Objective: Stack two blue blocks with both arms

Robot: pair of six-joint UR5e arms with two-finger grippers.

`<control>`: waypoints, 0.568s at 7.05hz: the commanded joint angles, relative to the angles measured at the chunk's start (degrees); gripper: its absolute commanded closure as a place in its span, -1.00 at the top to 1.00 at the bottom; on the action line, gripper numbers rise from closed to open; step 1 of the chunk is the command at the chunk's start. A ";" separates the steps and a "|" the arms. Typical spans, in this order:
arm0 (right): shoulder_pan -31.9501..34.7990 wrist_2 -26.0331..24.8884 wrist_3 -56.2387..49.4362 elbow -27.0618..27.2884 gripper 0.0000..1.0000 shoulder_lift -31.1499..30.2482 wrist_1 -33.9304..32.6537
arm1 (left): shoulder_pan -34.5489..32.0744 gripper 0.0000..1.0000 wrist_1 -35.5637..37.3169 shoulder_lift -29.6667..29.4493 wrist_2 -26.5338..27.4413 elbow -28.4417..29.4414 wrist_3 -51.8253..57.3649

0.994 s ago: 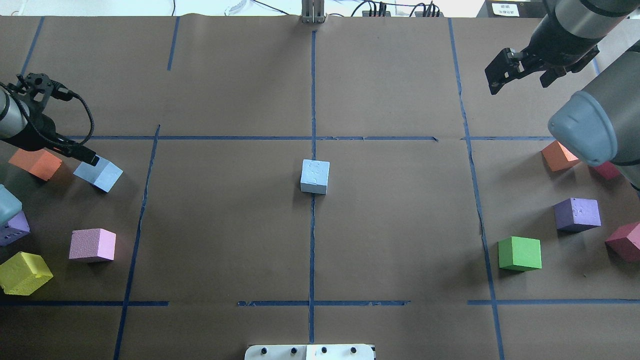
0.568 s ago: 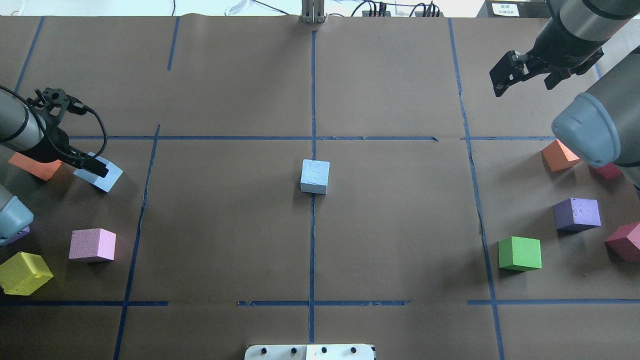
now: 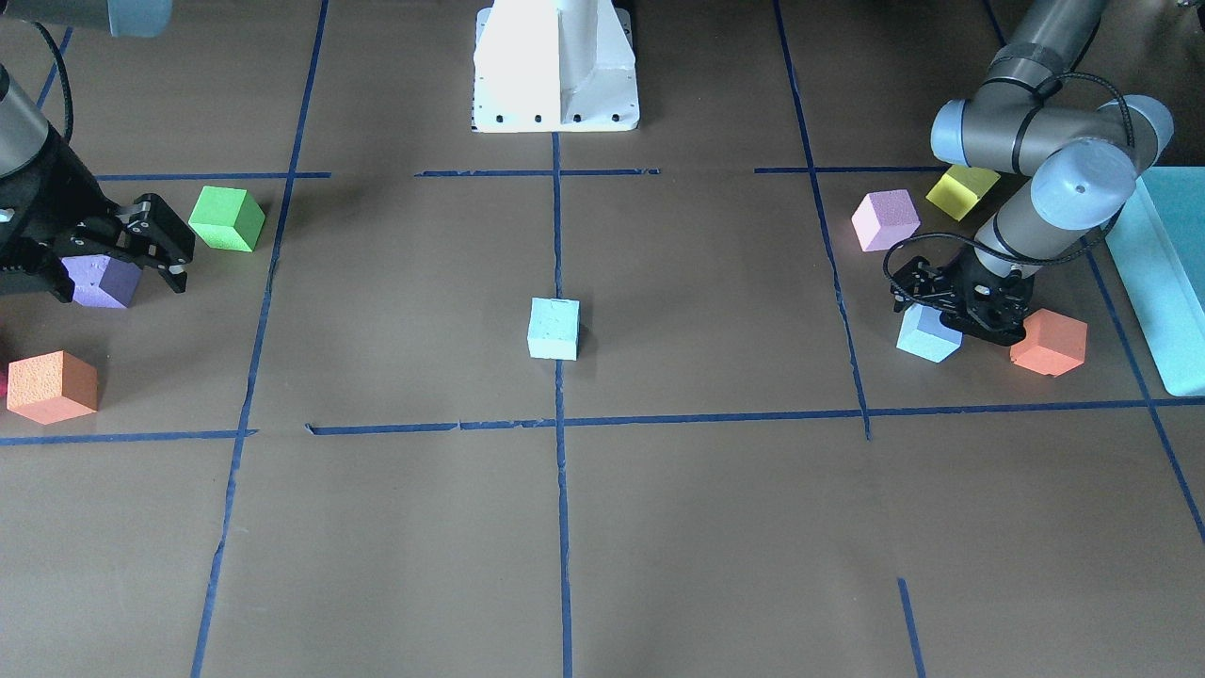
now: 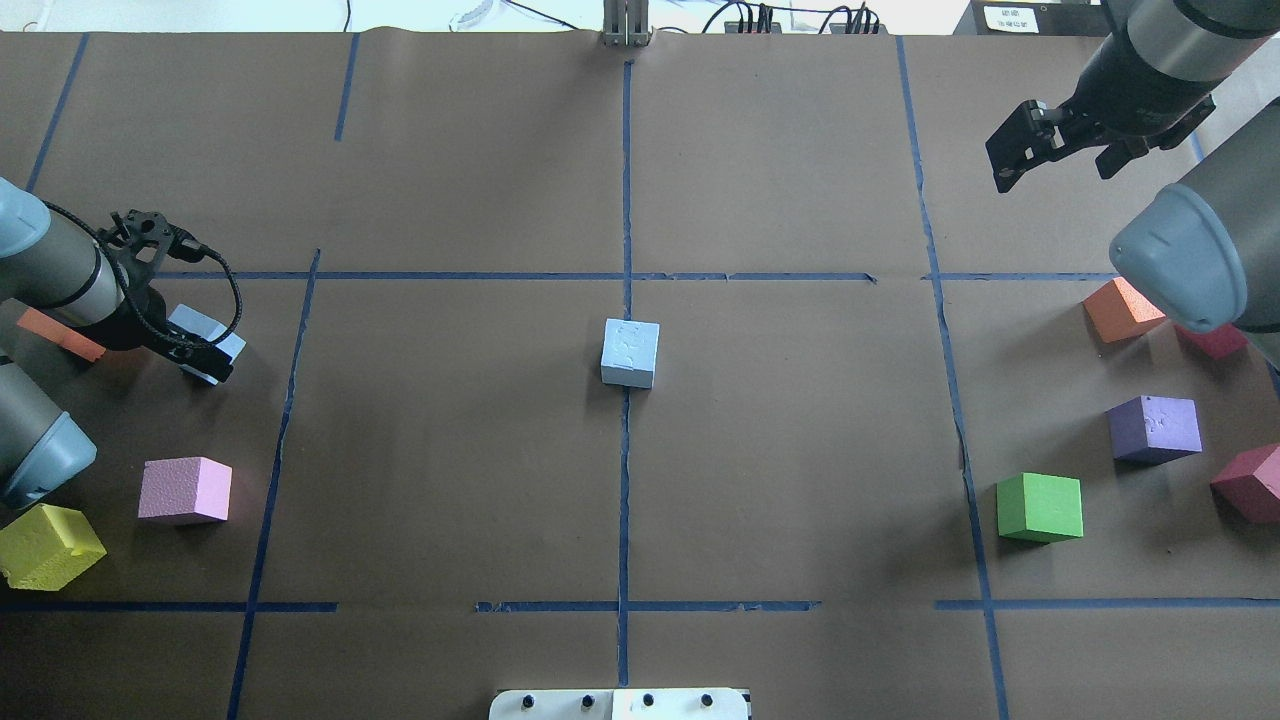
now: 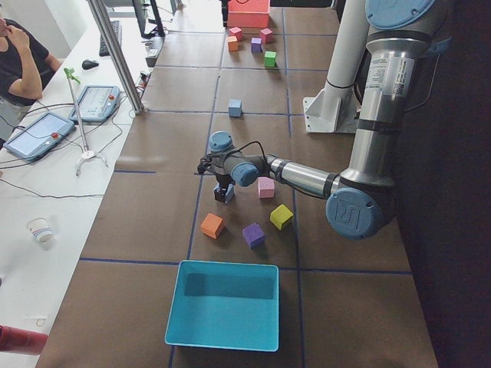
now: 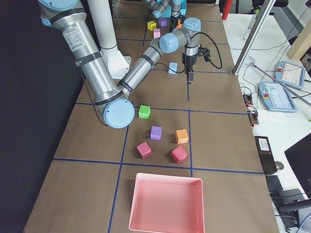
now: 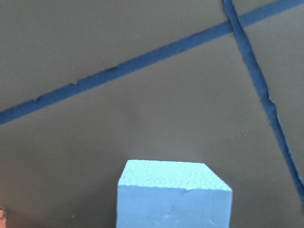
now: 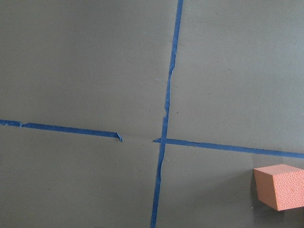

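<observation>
Jaws of the left gripper (image 4: 208, 358) straddle 1 blue block (image 4: 198, 325) directly beneath them; they are open and do not pinch it; the 2nd blue block (image 4: 630, 353) sits well apart, out between these jaws and the far ones; farthest off, the right gripper (image 3: 179, 256) hangs spread and empty; the left arm (image 4: 60, 280) is nearer, so its block likely travels to the other.

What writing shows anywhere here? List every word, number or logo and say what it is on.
Nothing can be read for certain.
White label on the dark box beyond the table: printed lines, too small.
Sticker on the left arm: print blurred.
Matching sticker on the right arm: blurred.
Round emblem on a left arm joint cap: not legible.
</observation>
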 commanded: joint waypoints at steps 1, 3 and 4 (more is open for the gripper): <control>0.09 0.09 0.06 0.27 0.99 0.06 0.00 | -0.16 -0.47 0.07 -0.19 0.02 -0.62 -0.16; 0.09 0.09 0.06 0.54 0.99 -0.11 0.00 | -2.60 -0.97 0.85 -0.01 -0.59 -2.72 -0.16; 0.18 0.27 -0.03 1.15 0.99 -0.81 0.00 | -4.28 -0.99 8.25 -0.36 -0.60 -7.35 -0.07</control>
